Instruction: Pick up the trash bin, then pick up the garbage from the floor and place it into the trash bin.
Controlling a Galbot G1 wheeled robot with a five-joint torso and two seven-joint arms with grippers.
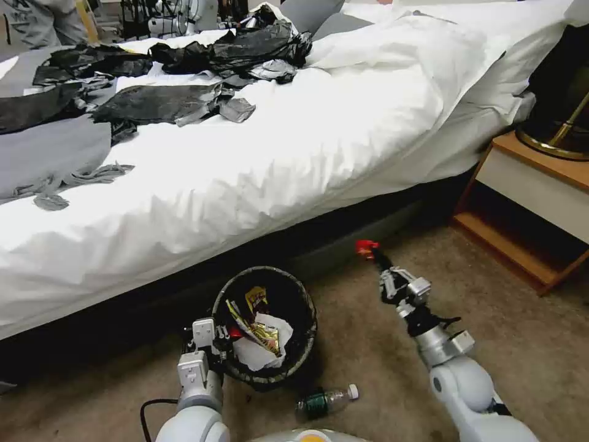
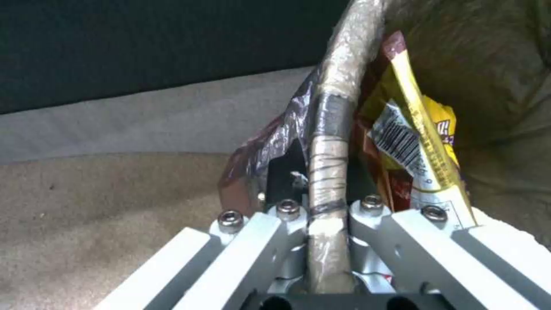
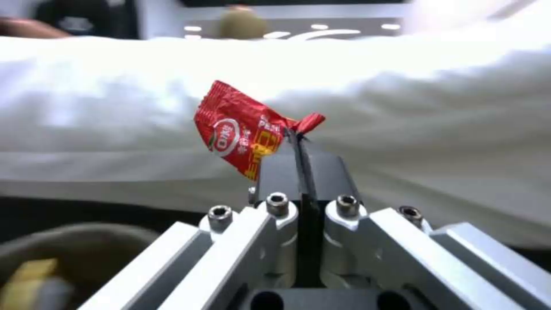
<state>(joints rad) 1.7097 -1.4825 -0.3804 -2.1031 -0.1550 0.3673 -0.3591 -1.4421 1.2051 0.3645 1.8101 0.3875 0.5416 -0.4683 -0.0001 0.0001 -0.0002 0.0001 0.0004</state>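
The bin (image 1: 265, 328) is held at its left rim by the clenched left gripper (image 1: 211, 341), beside the bed's edge. A red wrapper (image 1: 367, 247) is pinched in the closed right gripper (image 1: 375, 253), raised well right of the bin's mouth. A bottle (image 1: 325, 402) is left on the floor near the bin.

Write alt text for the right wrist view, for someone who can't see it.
The right gripper, fingers shut, pinches the corner of a crumpled red snack wrapper and holds it up in front of a white-sheeted bed. The trash bin, with something yellow inside, shows blurred at one near corner.
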